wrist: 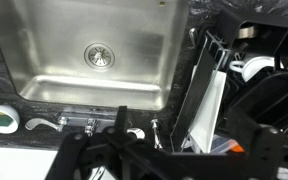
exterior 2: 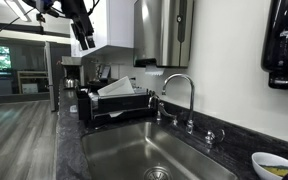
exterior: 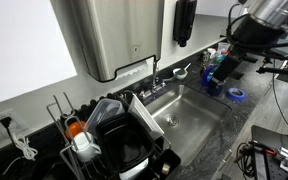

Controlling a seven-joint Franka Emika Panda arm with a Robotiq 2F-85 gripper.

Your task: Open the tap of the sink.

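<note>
The tap (exterior 2: 180, 92) is a thin chrome arched spout with small handles at the back rim of the sink. It also shows in an exterior view (exterior: 156, 78) and at the bottom of the wrist view (wrist: 89, 125). The sink (exterior 2: 119, 150) is a steel basin with a round drain in a dark speckled counter, seen in both exterior views (exterior: 199, 118) and the wrist view (wrist: 54, 45). My gripper (exterior 2: 84, 40) hangs high above the counter, apart from the tap. It looks open and empty. It also shows in an exterior view (exterior: 231, 50) and the wrist view (wrist: 174, 150).
A black dish rack (exterior: 114, 150) with a white board stands beside the sink (exterior 2: 112, 102) (wrist: 249, 80). A large steel wall box (exterior: 114, 35) hangs above the tap (exterior 2: 164, 30). A black soap dispenser (exterior 2: 284, 45) is on the wall. A white bowl with a sponge (wrist: 2, 117) sits near the tap.
</note>
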